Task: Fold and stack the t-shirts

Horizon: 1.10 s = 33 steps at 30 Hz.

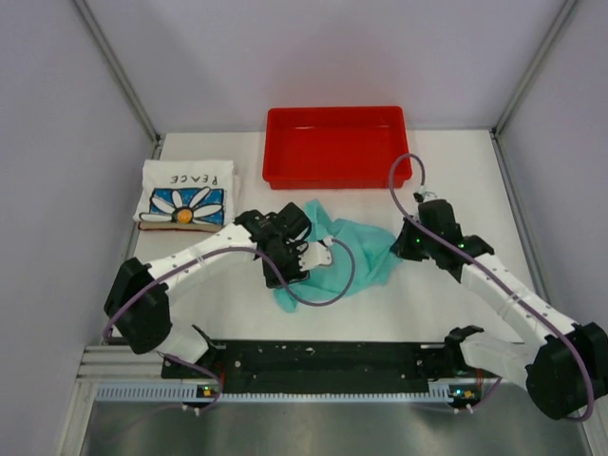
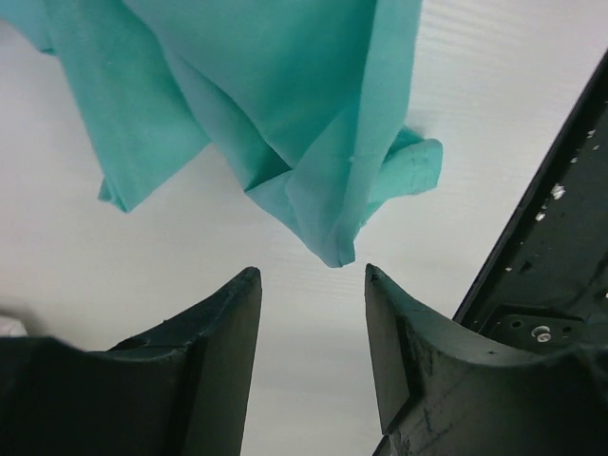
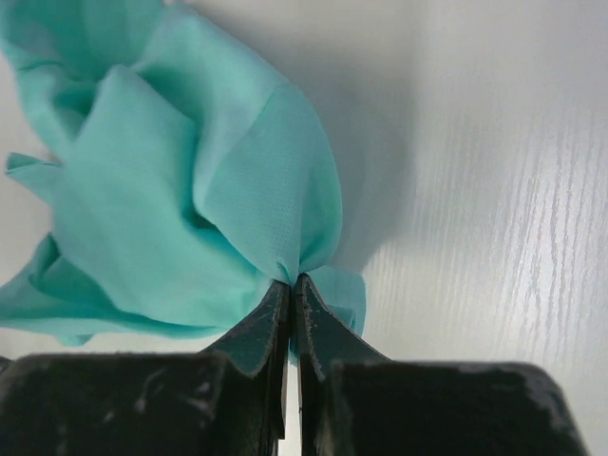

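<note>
right gripper (image 3: 294, 285) clamped on a bunched edge of the teal t-shirt (image 1: 366, 249), at centre. left gripper (image 2: 312, 277) jaws apart, apparently empty; its arm (image 1: 195, 256) hides the shirt's left part. folded daisy t-shirt (image 1: 183, 195) far left.

Single word "PEACE" (image 1: 187, 177) in dark capitals, was printed on the folded white shirt (image 1: 158, 182), upper left of the top view, appeared upside down from that camera, ran along the shirt's far part, just above the daisy print (image 1: 185, 206) on blue.
</note>
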### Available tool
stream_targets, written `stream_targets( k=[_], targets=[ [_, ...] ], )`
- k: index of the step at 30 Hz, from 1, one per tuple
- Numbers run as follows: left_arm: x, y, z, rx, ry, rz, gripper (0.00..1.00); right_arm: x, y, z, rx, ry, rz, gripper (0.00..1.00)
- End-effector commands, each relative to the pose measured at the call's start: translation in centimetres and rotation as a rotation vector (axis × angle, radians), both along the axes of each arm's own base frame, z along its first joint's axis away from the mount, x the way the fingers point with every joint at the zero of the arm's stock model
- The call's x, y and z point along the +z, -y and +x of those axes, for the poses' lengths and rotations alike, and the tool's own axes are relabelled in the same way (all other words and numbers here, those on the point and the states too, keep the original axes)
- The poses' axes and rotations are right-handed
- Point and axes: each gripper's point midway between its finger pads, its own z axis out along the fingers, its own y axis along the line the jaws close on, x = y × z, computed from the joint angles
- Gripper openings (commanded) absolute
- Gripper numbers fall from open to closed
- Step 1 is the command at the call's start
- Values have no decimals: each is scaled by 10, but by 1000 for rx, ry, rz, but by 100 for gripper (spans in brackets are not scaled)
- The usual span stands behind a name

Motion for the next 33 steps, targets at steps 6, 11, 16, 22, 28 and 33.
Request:
stream_targets(
  k=[6,11,16,22,28,33],
  targets=[
    [37,49,29,110,111,-200,52,136,-11,12,-15,272,187,0],
    [112,63,60,112,271,-355,60,280,-40,28,98,523,327,0],
    [158,58,83,127,390,-400,65,418,-82,14,292,841,463,0],
    [187,84,97,127,413,-509,68,468,-55,40,83,977,451,0],
    [165,135,85,61,221,-584,63,435,-12,73,-158,914,406,0],
    [119,176,67,24,95,-533,59,359,37,99,-343,806,252,0]
  ],
)
